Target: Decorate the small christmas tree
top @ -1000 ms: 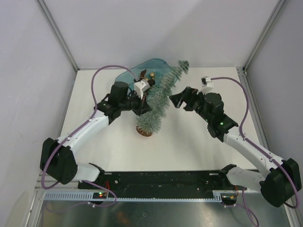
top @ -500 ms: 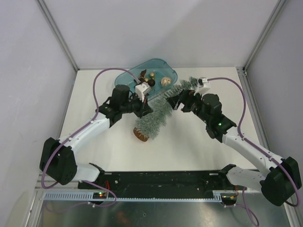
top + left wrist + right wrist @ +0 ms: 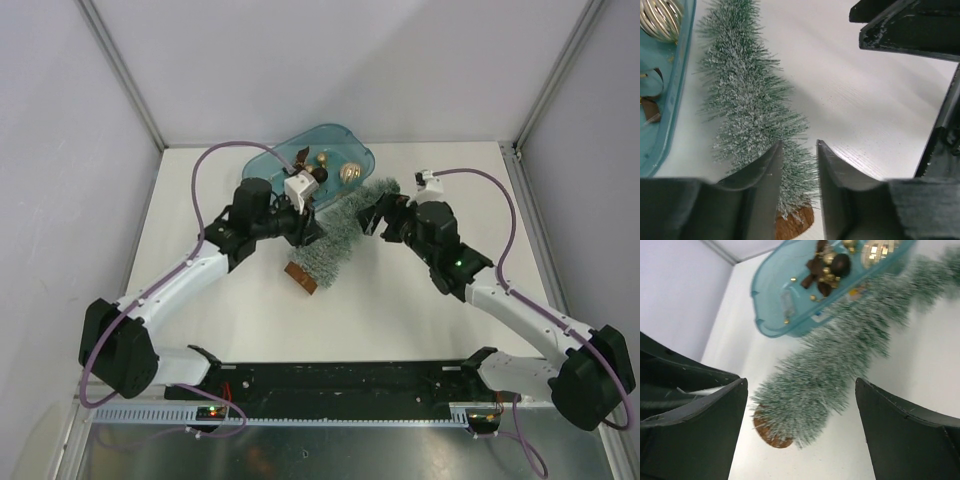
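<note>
The small christmas tree (image 3: 335, 235) lies tipped over on the table, its wooden base (image 3: 301, 278) toward the near side and its tip by the teal tub (image 3: 268, 160). My left gripper (image 3: 308, 228) hovers over the lower part of the tree (image 3: 747, 100). Its jaws are parted by a narrow gap, and needles and the base (image 3: 795, 224) show through it below. My right gripper (image 3: 372, 218) stands wide open just right of the tree (image 3: 840, 365), with nothing held.
The tub (image 3: 785, 295) holds a gold bauble (image 3: 349, 172), a dark bauble (image 3: 841, 262) and a brown star ornament (image 3: 815, 267). The right arm's fingers (image 3: 910, 30) hang close to my left gripper. White walls enclose the table on three sides.
The tree has gone from leaning upright to lying flat, tip swinging right and down. My left gripper's jaws have parted. The right gripper has hardly moved, still beside the tree.
</note>
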`<state>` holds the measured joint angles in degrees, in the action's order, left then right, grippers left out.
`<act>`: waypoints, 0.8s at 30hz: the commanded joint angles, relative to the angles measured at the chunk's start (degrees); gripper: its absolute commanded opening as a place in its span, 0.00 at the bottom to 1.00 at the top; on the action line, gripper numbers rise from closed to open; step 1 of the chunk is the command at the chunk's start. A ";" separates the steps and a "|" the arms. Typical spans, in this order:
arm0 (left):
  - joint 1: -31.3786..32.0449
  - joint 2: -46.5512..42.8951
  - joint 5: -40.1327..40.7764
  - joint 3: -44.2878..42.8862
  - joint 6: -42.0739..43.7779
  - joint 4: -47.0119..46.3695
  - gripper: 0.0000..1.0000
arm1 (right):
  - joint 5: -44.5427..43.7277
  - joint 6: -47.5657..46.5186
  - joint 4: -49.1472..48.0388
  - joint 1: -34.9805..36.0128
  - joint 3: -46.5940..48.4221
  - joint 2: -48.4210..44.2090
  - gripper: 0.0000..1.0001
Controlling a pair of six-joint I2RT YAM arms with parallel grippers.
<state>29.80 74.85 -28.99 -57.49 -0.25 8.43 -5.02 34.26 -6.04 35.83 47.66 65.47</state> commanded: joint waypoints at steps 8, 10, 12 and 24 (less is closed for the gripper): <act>2.76 17.36 13.86 -19.25 2.46 0.12 0.85 | -9.77 2.02 9.24 -2.58 -1.55 -8.80 0.93; 2.73 22.01 12.82 -25.15 2.74 1.77 0.89 | -10.02 1.92 10.78 -3.53 -1.90 -11.40 0.93; 2.90 27.30 11.28 -31.19 3.44 4.76 0.91 | -10.04 1.79 12.65 -4.71 -2.12 -14.10 0.93; 4.06 43.78 6.04 -44.81 10.95 17.03 0.82 | -6.95 0.75 17.59 -9.32 -2.48 -22.32 0.94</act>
<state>32.95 117.19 -20.29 -99.70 6.68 20.64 -12.86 35.51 10.02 27.49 45.56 43.68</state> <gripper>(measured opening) 0.831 0.938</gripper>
